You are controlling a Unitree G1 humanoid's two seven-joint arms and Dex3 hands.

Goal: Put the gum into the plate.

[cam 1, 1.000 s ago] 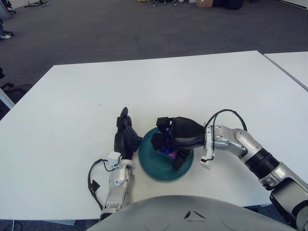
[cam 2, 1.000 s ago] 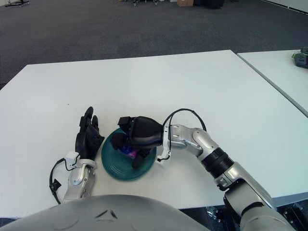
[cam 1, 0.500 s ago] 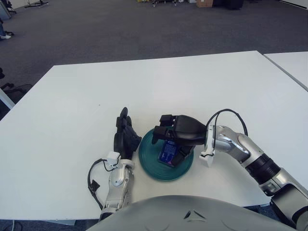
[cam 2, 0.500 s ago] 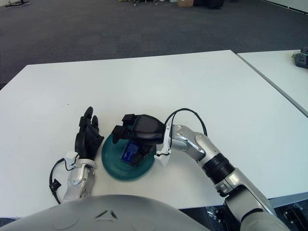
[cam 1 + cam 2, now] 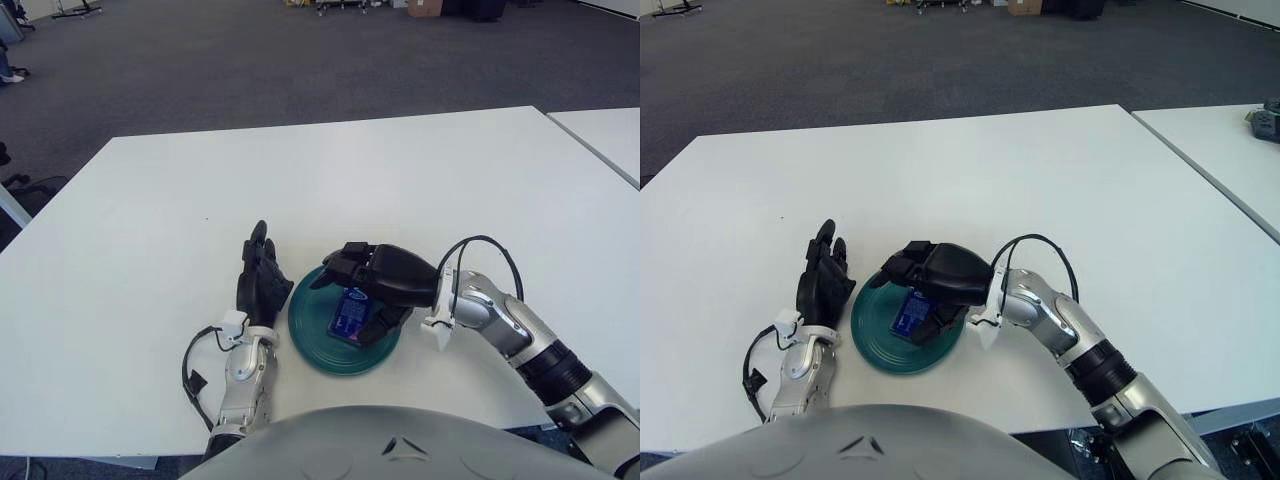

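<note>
One job, and it looks basically done: gum (image 5: pixel 350 314), a blue pack, lies flat inside the teal plate (image 5: pixel 312 341), near its middle. Right hand (image 5: pixel 375 283) hangs over the plate's far-right side w/ fingers spread loose, upper ones above the pack, thumb low by its right edge. Can't tell if the thumb touches the pack, but nothing is clamping it, so I'd call it released. Left hand (image 5: pixel 262 282) shows just left of the plate, fingers straight and relaxed, holding nothing, idle. Plate sits on the white table (image 5: pixel 150 220), close to the near edge. What's left, by my read: right hand only needs to clear the plate w/o dragging the pack along.
</note>
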